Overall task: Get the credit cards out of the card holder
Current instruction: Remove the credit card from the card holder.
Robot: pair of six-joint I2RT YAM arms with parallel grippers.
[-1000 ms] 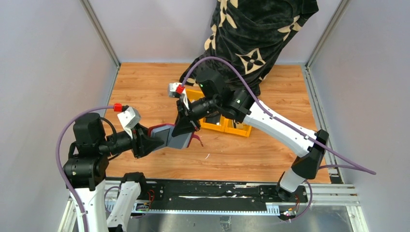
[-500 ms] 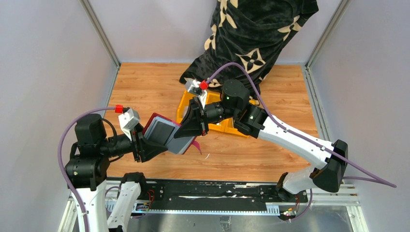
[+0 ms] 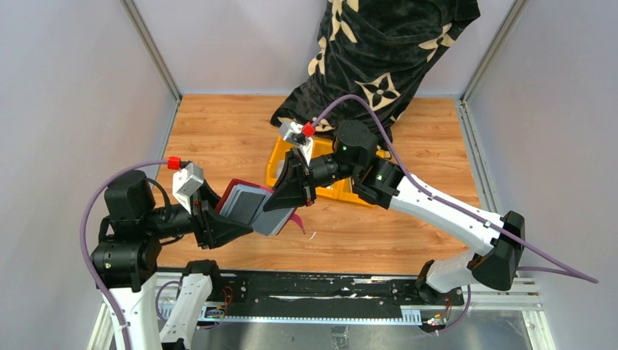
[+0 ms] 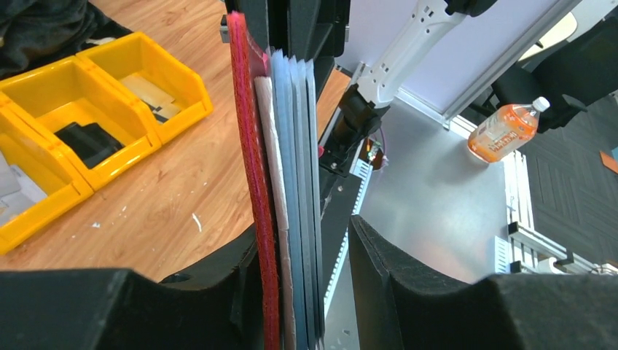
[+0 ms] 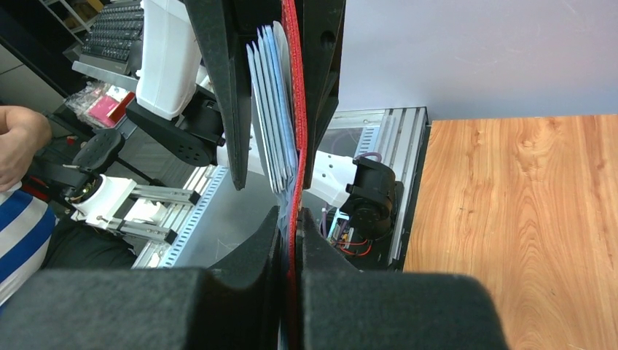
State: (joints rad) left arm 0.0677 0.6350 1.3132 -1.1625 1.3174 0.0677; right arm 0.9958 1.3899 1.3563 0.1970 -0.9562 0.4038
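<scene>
The dark red card holder (image 3: 250, 207) hangs open in the air between both grippers, its silvery-grey inside facing up. My right gripper (image 3: 288, 191) is shut on its far edge; in the right wrist view (image 5: 291, 216) the red cover (image 5: 294, 109) is pinched between the pads. My left gripper (image 3: 224, 220) is at the near edge with its jaws apart. In the left wrist view (image 4: 302, 230) the red cover (image 4: 250, 146) rests on one finger, and a gap separates the grey credit cards (image 4: 295, 146) from the other. The cards also show edge-on in the right wrist view (image 5: 270, 109).
A yellow three-compartment bin (image 3: 357, 194) stands just behind the right gripper; it also shows in the left wrist view (image 4: 182, 109). Black patterned fabric (image 3: 379, 65) lies at the back. The holder's red snap tab (image 3: 298, 217) hangs down above the wooden tabletop (image 3: 218, 131).
The right gripper stayed shut on the holder's far edge and rose a little. The holder rose with it, its grey inside still showing. The left arm drew back a little toward the near side.
</scene>
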